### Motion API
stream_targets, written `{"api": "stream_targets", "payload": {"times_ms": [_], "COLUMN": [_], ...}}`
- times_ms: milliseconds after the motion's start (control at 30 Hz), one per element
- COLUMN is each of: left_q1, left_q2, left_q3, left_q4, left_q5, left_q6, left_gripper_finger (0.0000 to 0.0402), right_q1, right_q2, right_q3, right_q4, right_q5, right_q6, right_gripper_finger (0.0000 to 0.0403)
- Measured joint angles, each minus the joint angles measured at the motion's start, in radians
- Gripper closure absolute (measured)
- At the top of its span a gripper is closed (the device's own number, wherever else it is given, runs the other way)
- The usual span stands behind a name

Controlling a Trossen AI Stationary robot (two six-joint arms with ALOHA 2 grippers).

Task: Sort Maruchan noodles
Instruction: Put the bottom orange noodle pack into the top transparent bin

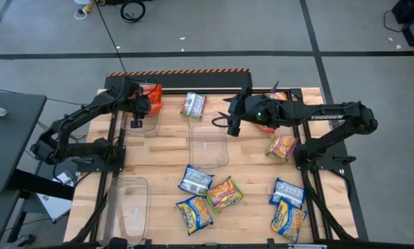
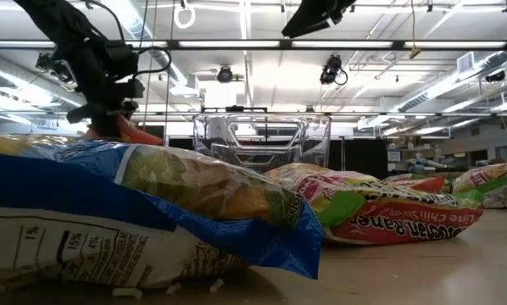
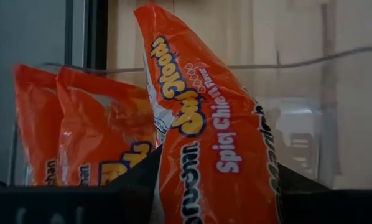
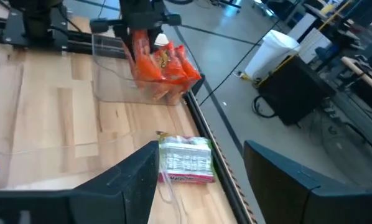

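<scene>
A wooden table (image 1: pixel 165 149) seen from above holds scattered noodle packets (image 1: pixel 214 197) along its near edge. The left gripper (image 1: pixel 136 105) hangs over a clear bin (image 1: pixel 146 119) at the far left corner, pinching an orange packet (image 3: pixel 204 130) upright above other orange packets (image 3: pixel 80 143) in that bin. The right gripper (image 1: pixel 229 123) hovers above the middle bin (image 1: pixel 208 145), fingers spread wide and empty. A green-and-pink packet (image 1: pixel 193 104) lies beyond it.

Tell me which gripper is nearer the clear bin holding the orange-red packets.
Left. The left gripper is right at the clear bin, holding an orange-red packet over it. The right gripper hangs further off, over the middle bin, fingers open.
</scene>
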State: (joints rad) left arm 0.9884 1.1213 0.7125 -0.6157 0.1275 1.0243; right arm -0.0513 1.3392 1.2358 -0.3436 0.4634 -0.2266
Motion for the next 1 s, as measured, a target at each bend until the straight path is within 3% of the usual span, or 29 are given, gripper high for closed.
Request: {"api": "stream_targets", "payload": {"times_ms": [400, 700, 800, 1000], "left_q1": [0.000, 0.000, 0.000, 0.000], "left_q2": [0.070, 0.069, 0.070, 0.071], "left_q3": [0.000, 0.068, 0.073, 0.033], "left_q4": [0.024, -0.103, -0.173, -0.161], "left_q5": [-0.111, -0.172, -0.177, -0.243], "left_q6": [-0.027, -0.204, -0.234, -0.199], "left_gripper_finger": [0.0199, 0.0137, 0.0134, 0.0158], "right_q1": [-0.031, -0.031, -0.037, -0.051], "right_q2": [0.000, 0.001, 0.001, 0.001], "right_q3": [0.000, 0.000, 0.000, 0.000], "right_q4": [-0.006, -0.012, -0.012, -0.013], "right_q5": [-0.021, -0.021, -0.024, -0.050], "right_q6": [0.099, 0.104, 0.098, 0.094], "right_gripper_finger": [0.0148, 0.0148, 0.0148, 0.0148]}}
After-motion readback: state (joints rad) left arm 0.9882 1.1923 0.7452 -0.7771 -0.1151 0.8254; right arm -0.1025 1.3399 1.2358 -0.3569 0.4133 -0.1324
